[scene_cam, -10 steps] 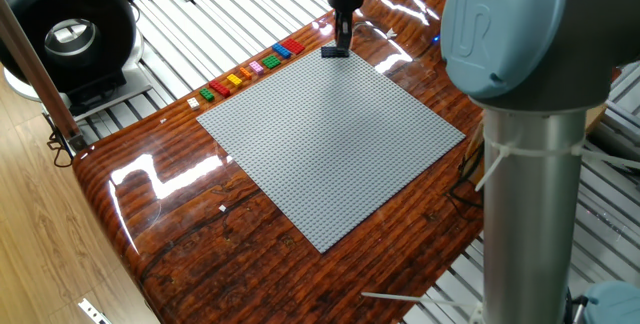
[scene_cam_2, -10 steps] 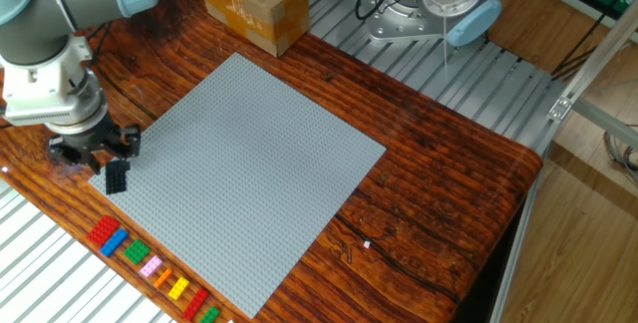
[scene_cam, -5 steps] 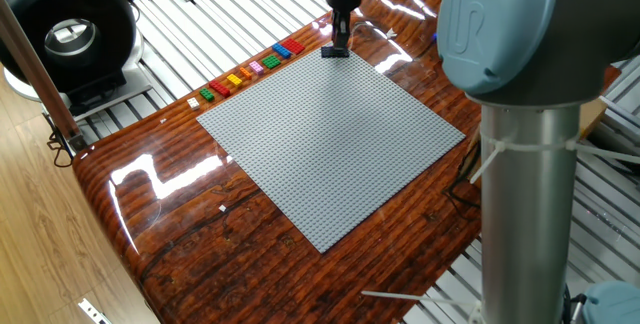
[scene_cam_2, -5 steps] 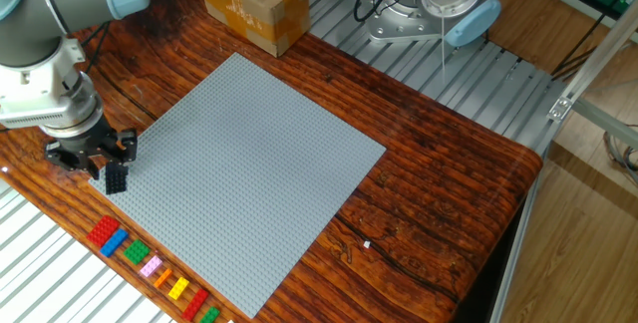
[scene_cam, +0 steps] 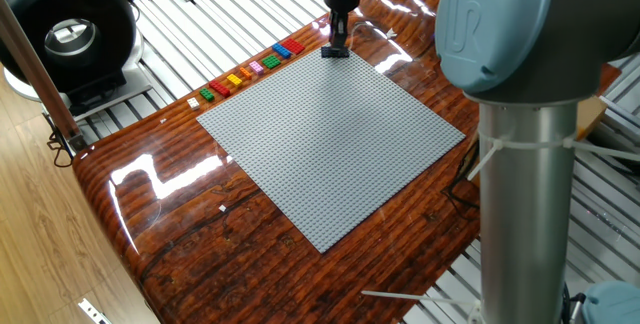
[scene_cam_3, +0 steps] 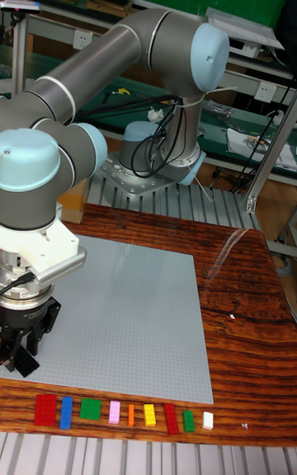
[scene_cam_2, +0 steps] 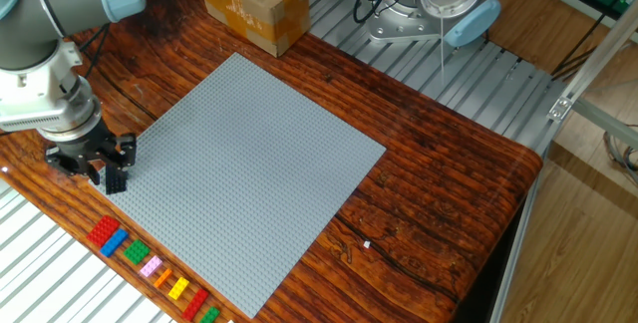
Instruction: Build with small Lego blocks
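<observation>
At the grey baseplate's (scene_cam_2: 249,163) corner, the gripper (scene_cam_2: 113,175) is open around a dark block (scene_cam_2: 117,179) — apparently seated, though the view is poor. Press straight down — studs aligned — before moving away.

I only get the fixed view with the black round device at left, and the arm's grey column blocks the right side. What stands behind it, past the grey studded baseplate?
Observer: A brown cardboard box stands on the wooden table beside a corner of the grey studded baseplate.
Operator: How many small bricks in the row?
Observer: Nine, from a red brick to a white one.
Operator: And the gripper?
Observer: The two-finger gripper is open around a small dark block at the baseplate's corner nearest that red brick.
</observation>
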`<state>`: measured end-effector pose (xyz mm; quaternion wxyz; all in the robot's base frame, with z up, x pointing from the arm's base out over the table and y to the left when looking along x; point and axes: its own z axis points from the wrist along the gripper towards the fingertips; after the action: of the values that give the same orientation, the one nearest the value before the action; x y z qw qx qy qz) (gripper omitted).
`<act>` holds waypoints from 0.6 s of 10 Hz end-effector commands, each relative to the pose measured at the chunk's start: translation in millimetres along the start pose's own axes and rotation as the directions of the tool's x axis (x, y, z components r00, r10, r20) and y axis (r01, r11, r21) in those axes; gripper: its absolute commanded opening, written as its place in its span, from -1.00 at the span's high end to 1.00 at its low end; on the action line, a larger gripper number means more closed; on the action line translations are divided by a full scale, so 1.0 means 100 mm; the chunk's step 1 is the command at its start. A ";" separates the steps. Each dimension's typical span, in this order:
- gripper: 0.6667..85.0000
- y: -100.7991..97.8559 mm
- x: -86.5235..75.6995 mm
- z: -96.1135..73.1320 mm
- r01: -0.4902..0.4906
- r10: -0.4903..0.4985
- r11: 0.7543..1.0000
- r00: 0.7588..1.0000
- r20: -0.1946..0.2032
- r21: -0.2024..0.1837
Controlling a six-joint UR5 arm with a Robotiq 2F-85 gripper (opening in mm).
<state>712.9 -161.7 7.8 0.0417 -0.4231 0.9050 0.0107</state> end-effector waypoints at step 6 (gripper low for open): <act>-0.02 0.01 -0.01 0.03 -0.001 0.001 1.000 1.000 0.021 -0.013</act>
<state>714.8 -160.6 4.3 0.0454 -0.4247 0.9041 0.0157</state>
